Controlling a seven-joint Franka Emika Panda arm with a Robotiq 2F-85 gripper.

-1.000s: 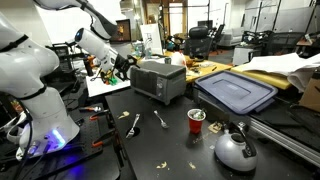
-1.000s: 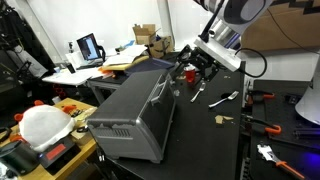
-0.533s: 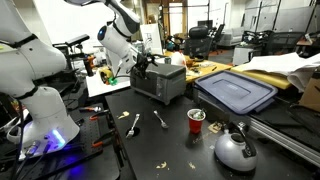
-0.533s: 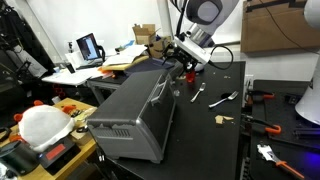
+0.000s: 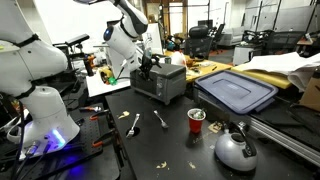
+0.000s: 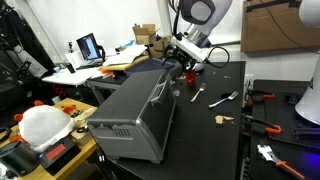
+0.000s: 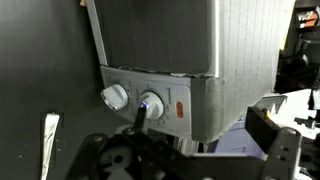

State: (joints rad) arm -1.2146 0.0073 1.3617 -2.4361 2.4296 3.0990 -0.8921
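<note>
A silver toaster oven (image 5: 160,80) stands on the black table and shows in both exterior views (image 6: 135,110). My gripper (image 5: 148,63) hangs at the end of the oven that carries the controls, as also seen in an exterior view (image 6: 185,68). In the wrist view the gripper (image 7: 200,116) is open. One finger sits right by the second knob (image 7: 151,103), and the other finger is off past the oven's corner. A white knob (image 7: 115,96) and an orange light (image 7: 180,110) flank that knob. Nothing is held.
A red cup (image 5: 196,120), a metal kettle (image 5: 235,148), a blue bin lid (image 5: 237,90) and two utensils (image 5: 134,123) lie on the table. A fork (image 6: 222,99) lies near the gripper. A laptop (image 6: 89,47) stands on the desk behind.
The arm has swung from beside the desk toward the toaster oven. The gripper now sits at the oven's control panel, with little movement in the last half second.
</note>
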